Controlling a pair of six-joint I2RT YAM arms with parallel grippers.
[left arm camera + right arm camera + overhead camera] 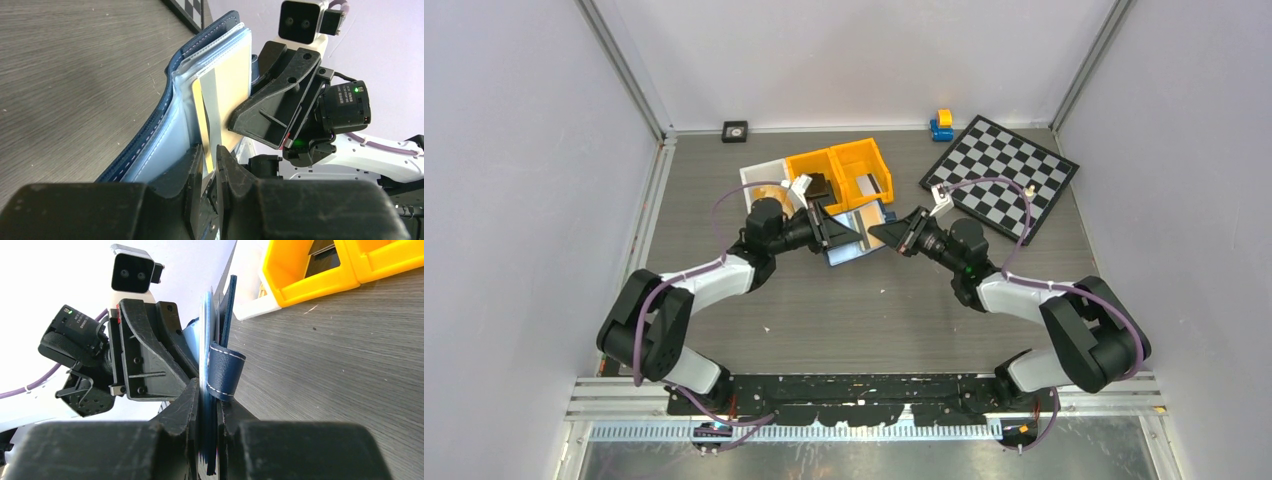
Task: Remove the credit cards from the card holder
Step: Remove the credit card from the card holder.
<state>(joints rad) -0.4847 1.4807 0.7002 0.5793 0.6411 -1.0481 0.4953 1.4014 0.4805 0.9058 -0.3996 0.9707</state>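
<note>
two hands meet above the table (844,300), about midway between its left and right edges and a little nearer the far edge than the near one, with the card holder (856,240) held between them. the left hand (210,159) has its fingers slightly apart around the lower edge of a tan card (235,85) that stands partly out of a clear pocket of the holder. a grey band runs along the card beside a yellow strip, and i cannot tell whether that is a stripe on it or a second card. the holder is open and stands on edge, with pale stitching on its navy outside and its lighter blue-grey pocketed inside facing the card. the right hand (207,402) is clamped on the opposite edge of the holder, its fingers closed over the layers just beside the navy snap tab (226,375), which curls outward in a loop. just beyond the holder, toward the far edge, two orange bins (819,160) stand side by side with a white bin (762,165) on their left. a checkered board (1004,175) lies toward the far right corner, well apart from the hands, and a small blue and yellow block (941,124) sits by the far edge beside it. a small black square piece (735,130) sits at the far edge, left of the bins.
</note>
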